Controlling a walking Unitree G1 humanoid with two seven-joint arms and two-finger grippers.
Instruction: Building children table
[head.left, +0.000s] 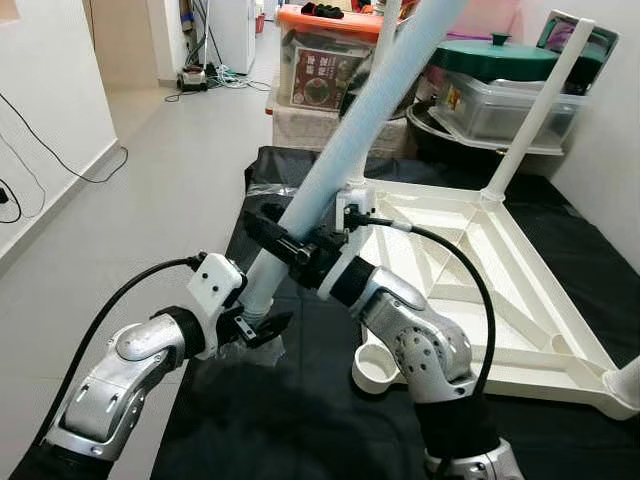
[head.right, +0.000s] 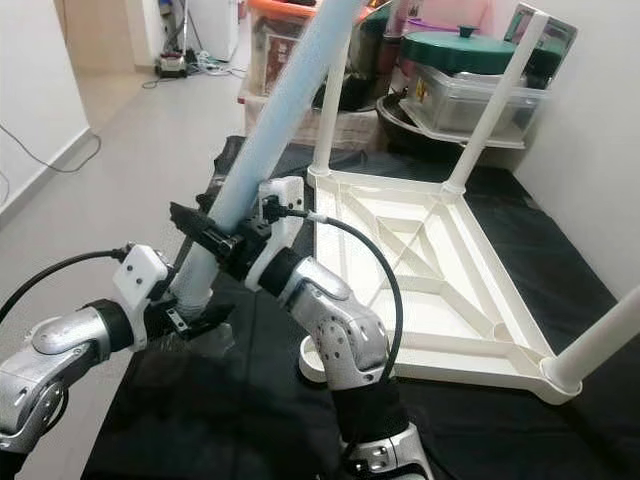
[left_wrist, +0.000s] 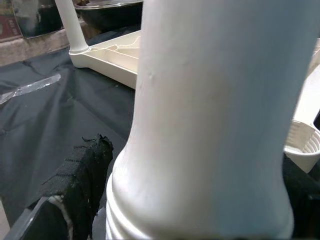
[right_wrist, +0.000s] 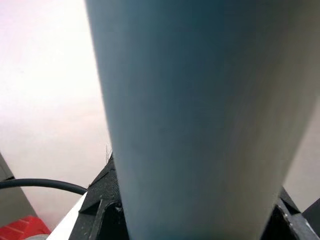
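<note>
right gripper clamps the long pale-blue plastic table leg (head.left: 365, 120) mid-shaft, left gripper (head.left: 255, 325) open around its ribbed lower end, tilted above the black mat (head.left: 300, 400). likely step: carrying the leg to the empty corner socket (head.left: 378, 372) of the upturned white plastic tabletop (head.left: 480, 270); next needs uprighting and aligning. leg's top is cut off.
</note>
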